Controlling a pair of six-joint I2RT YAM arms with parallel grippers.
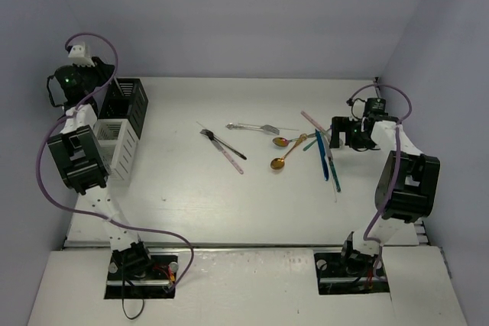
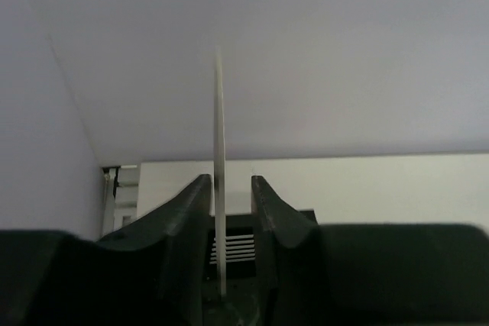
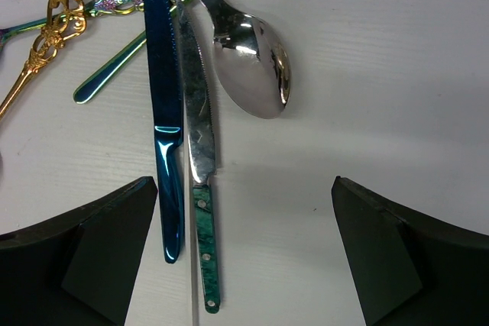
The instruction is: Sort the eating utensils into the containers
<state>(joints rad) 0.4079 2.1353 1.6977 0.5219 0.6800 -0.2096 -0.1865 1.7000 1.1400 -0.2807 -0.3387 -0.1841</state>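
From above, the black slatted caddy [image 1: 126, 101] and the white slatted caddy [image 1: 118, 149] stand side by side at the left edge of the white table [image 1: 191, 196]. The left arm reaches over them, so this arm is by far the nearer to the containers. The other cutlery lies loose in the middle and on the right. There the right gripper [image 1: 342, 141] hangs just beside a shiny blue knife [image 1: 321, 155] and a silver knife with a green handle [image 1: 334, 173].

In the left wrist view, the left gripper [image 2: 231, 182] has a thin pale stick [image 2: 220, 150] standing upright between its jaws. The jaws are a little apart. The stick is close to one finger [image 2: 195, 204] and a clear gap shows on its other side, so I judge it is not pinched. Its long axis goes straight down toward some slats below. I cannot tell to which caddy these slats belong.

In the right wrist view, the jaws of the right gripper are spread wide and hold nothing. The blue knife and the green-handled knife lie side by side on the table between the fingers, closer to one finger [image 3: 99, 257] than to the middle. Their long axes run away from the camera, across the line on which the jaws close. A silver spoon [image 3: 252, 59] lies beyond them, and a gold spoon handle [image 3: 38, 43] is farther to the side. For a clean pinch I think the gripper must shift sideways over one knife.
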